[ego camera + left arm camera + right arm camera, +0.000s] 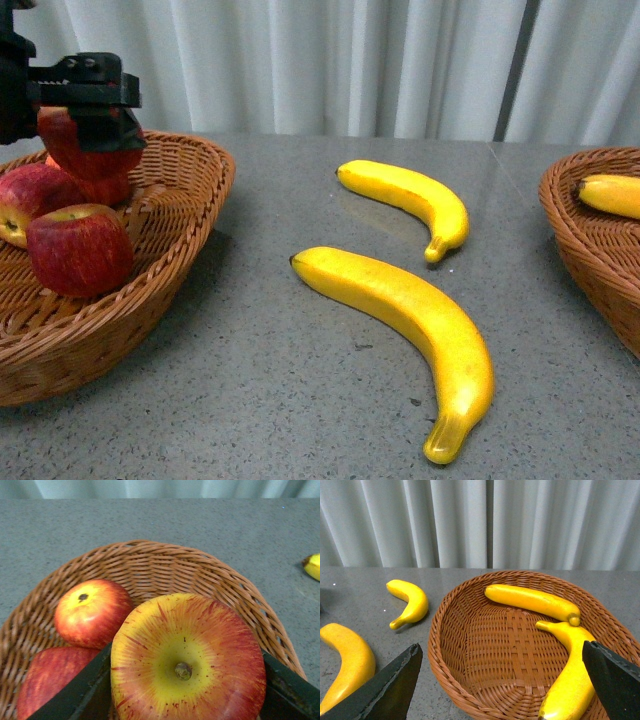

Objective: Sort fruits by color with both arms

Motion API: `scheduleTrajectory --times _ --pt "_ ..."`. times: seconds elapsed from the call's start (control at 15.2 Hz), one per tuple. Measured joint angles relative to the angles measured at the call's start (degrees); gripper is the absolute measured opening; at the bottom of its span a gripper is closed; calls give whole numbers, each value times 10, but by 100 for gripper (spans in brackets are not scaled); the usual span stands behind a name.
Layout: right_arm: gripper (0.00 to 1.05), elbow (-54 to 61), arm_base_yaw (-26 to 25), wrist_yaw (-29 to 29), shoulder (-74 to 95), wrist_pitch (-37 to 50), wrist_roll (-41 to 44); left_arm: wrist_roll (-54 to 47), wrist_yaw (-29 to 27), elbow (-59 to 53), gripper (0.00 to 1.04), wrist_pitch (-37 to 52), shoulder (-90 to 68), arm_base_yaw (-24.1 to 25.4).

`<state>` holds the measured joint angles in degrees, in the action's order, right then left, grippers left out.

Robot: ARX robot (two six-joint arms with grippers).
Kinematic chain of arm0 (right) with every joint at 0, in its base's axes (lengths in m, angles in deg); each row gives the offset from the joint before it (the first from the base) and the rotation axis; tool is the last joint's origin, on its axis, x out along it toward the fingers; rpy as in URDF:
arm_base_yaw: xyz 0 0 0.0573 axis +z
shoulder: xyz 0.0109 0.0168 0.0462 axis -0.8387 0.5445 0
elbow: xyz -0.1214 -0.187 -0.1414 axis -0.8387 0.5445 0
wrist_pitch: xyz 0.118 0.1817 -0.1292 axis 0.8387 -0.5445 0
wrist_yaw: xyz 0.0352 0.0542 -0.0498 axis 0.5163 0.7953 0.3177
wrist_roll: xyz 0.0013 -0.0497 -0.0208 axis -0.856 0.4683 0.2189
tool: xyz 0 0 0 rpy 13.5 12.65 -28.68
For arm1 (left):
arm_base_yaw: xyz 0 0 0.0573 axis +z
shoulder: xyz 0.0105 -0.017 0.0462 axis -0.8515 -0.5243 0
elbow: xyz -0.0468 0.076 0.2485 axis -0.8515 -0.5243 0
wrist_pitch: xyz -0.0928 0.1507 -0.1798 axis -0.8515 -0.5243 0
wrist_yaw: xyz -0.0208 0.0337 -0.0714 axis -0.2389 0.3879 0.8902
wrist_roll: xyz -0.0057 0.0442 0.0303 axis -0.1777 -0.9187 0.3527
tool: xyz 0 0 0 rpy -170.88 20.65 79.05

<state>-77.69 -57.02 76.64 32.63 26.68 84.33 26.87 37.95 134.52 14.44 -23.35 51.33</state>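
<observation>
My left gripper (90,125) is opening around a red apple (187,665) with a yellow-streaked top, held just above the left wicker basket (190,215). Its black fingers (75,695) are on both sides of the apple. Three more red apples (80,250) (30,200) lie in that basket below it. On the grey table lie a short banana (410,200) and a long banana (410,310). My right gripper (502,680) hangs open over the right wicker basket (437,645), which holds two bananas (532,600) (570,675).
Pale curtains close off the back of the table. The right basket (600,240) shows only partly at the front view's right edge, with a banana (610,195) in it. The grey tabletop (260,380) stretches between the two baskets.
</observation>
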Motion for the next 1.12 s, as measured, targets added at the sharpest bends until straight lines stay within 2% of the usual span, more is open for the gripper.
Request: scheduleTrajectory --times 0.13,0.2,0.26,0.39,0.53,0.59,0.66,0.72,0.99,1.05,1.12 --pt "98 0 0 0 0 0 0 -3 5 2 94 7 -4 -8" --pt "98 0 0 0 0 0 0 -7 8 5 100 15 -4 -13" --pt "98 0 0 0 0 0 0 -8 9 5 97 18 4 -20" --pt "98 0 0 0 0 0 0 -19 -3 -13 98 32 53 -38" --pt "98 0 0 0 0 0 0 -32 -28 -62 98 36 155 -56" --pt "98 0 0 0 0 0 0 -37 -59 -135 98 4 271 -57" --pt "98 0 0 0 0 0 0 -12 -76 -293 80 100 462 -17" --pt "98 0 0 0 0 0 0 -10 -61 -339 71 103 518 -1" --pt "98 0 0 0 0 0 0 -4 -28 -413 57 74 603 30" --pt "98 0 0 0 0 0 0 -2 4 -449 48 69 635 62" --pt "98 0 0 0 0 0 0 -1 3 -466 35 70 655 74"
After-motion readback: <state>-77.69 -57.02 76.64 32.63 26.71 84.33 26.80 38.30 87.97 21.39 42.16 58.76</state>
